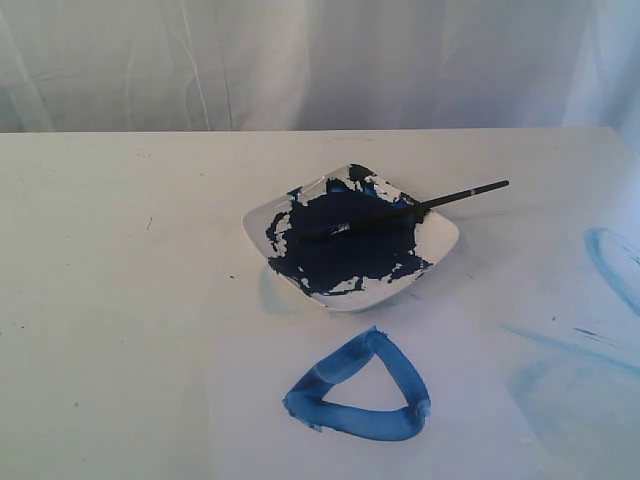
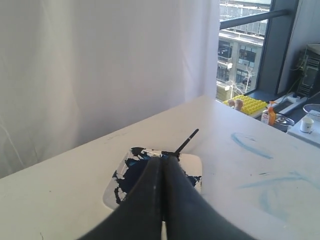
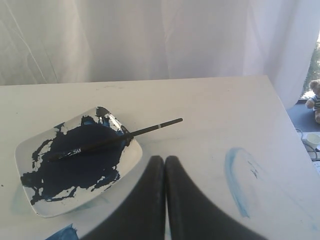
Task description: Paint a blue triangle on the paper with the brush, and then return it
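Observation:
A thick blue triangle (image 1: pixel 358 392) with a white centre is painted on the white paper (image 1: pixel 450 350) in front of the dish. The black-handled brush (image 1: pixel 400 211) (image 3: pixel 112 139) (image 2: pixel 187 141) lies across the white dish (image 1: pixel 435 250) (image 3: pixel 131 160) (image 2: pixel 194 162), bristles in the dark navy paint, handle sticking out over the rim. Neither arm shows in the exterior view. My left gripper (image 2: pixel 163 158) is shut with nothing in it, raised high and well back from the dish. Raised away from the dish, my right gripper (image 3: pixel 164 159) is shut and holds nothing.
Faint pale-blue smears (image 1: pixel 612 262) (image 3: pixel 239 180) (image 2: pixel 250 145) mark the table to the right of the dish. A white curtain hangs behind the table. Past the table's far corner the left wrist view shows a window, bottles and containers (image 2: pixel 280 117).

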You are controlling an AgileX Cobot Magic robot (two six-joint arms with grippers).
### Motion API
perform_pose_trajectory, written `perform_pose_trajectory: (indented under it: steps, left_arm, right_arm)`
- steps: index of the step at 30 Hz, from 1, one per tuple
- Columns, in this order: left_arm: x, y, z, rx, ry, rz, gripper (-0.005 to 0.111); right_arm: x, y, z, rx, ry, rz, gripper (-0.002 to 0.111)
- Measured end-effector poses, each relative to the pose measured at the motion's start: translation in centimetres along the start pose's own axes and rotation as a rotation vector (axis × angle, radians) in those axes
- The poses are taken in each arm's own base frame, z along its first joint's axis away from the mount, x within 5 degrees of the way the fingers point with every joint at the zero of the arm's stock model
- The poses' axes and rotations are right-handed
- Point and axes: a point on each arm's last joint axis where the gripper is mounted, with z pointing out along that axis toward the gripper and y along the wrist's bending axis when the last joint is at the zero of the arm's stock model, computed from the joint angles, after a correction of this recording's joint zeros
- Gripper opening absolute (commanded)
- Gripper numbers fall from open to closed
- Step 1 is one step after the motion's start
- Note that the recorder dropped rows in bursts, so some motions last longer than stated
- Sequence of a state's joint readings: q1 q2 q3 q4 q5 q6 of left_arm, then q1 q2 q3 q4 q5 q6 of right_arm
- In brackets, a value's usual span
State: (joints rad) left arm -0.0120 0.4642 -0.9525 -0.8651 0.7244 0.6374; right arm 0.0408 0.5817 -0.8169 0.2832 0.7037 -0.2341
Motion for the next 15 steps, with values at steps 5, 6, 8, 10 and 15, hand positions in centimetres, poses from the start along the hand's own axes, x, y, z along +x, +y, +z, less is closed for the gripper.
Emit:
perform_pose_trajectory:
  steps: [5, 6, 8, 10, 15]
  left_arm:
    - [1.3, -2.1, -2.5, -0.015, -0.061, 0.066, 0.0]
    - [1.7, -2.6, -3.0, -0.018, -0.071, 0.08, 0.0]
    - [2.1, -3.3, -3.8, -0.018, -0.092, 0.1, 0.0]
    - [2.4, -3.9, -4.4, -0.019, -0.112, 0.118, 0.0]
    - [2.6, -4.5, -5.2, -0.022, -0.14, 0.141, 0.0]
  right_arm:
    - [0.0, 0.0, 0.0, 0.0, 0.0, 0.0, 0.0]
    - [0.0, 0.0, 0.0, 0.0, 0.0, 0.0, 0.0]
    - [0.0, 0.0, 0.0, 0.0, 0.0, 0.0, 0.0]
    - [0.0, 0.0, 0.0, 0.0, 0.0, 0.0, 0.0]
    - [0.0, 0.0, 0.0, 0.0, 0.0, 0.0, 0.0]
